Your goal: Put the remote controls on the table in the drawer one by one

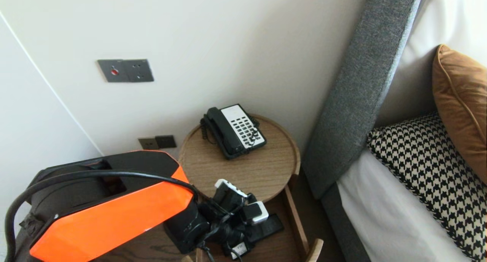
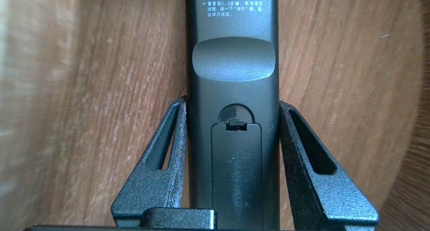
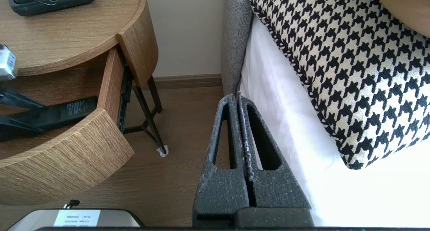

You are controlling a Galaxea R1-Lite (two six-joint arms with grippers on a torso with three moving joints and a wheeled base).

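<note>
A black remote control [image 2: 233, 73] lies back side up, its battery cover showing, inside the open drawer [image 1: 295, 216] of a round wooden bedside table [image 1: 262, 170]. My left gripper [image 2: 232, 103] reaches down into the drawer and is shut on the remote, one finger pressed against each long side. In the head view the remote [image 1: 271, 224] pokes out from under the left gripper [image 1: 254, 231]. From the right wrist view the remote [image 3: 63, 113] shows behind the curved drawer front [image 3: 67, 157]. My right gripper [image 3: 238, 96] hangs shut and empty above the floor beside the bed.
A black and white telephone [image 1: 234, 130] stands at the back of the table top. To the right are a grey headboard [image 1: 361, 87], a houndstooth pillow [image 1: 430, 159] and a brown cushion [image 1: 460, 98]. Wall sockets [image 1: 125, 70] sit behind the table.
</note>
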